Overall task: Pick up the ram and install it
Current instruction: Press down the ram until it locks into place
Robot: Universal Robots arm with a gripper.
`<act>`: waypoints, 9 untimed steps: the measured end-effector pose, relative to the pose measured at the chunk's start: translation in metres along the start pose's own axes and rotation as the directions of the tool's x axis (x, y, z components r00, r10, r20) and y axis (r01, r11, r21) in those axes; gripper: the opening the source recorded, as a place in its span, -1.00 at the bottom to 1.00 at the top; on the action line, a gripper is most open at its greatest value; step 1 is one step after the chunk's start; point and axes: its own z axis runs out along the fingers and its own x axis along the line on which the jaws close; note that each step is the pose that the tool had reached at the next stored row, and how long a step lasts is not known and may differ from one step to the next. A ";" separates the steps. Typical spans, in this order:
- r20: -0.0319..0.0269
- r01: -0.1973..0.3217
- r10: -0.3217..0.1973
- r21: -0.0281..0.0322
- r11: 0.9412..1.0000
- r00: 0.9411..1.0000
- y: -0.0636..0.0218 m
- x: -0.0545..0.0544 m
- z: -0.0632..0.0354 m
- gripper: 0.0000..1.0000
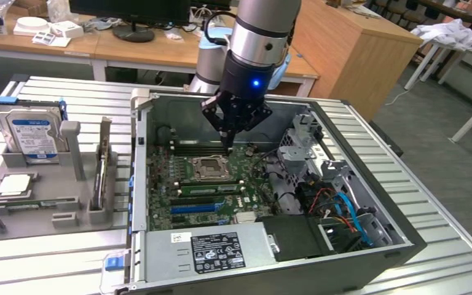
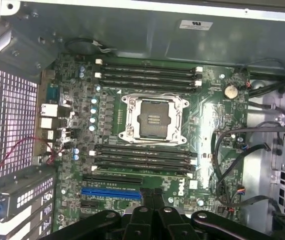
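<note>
Gripper (image 1: pixel 228 142) closed, empty, hanging above motherboard (image 1: pixel 211 184) inside open case (image 1: pixel 383 246). Ram (image 1: pixel 103 165) upright in grey holder (image 1: pixel 31 215) outside case; pick-up and install both left.

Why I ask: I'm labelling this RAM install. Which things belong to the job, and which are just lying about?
Job: end effector, shut, by the memory slots; motherboard; green ram stick in the grey holder.
Lying about: blue-labelled hard drive; monitor stand; white cloth; blue cable.
</note>
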 end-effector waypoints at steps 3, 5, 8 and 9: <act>0.000 -0.015 0.015 0.000 1.000 1.000 0.0000 0.000 0.0000 -0.79; 0.000 -0.015 0.015 0.000 1.000 1.000 0.0000 0.000 0.0000 -0.79; 0.000 -0.015 0.015 0.000 1.000 1.000 0.0000 0.000 -0.0013 -0.79; 0.000 -0.015 0.015 0.000 1.000 1.000 0.0000 0.000 -0.0021 -0.79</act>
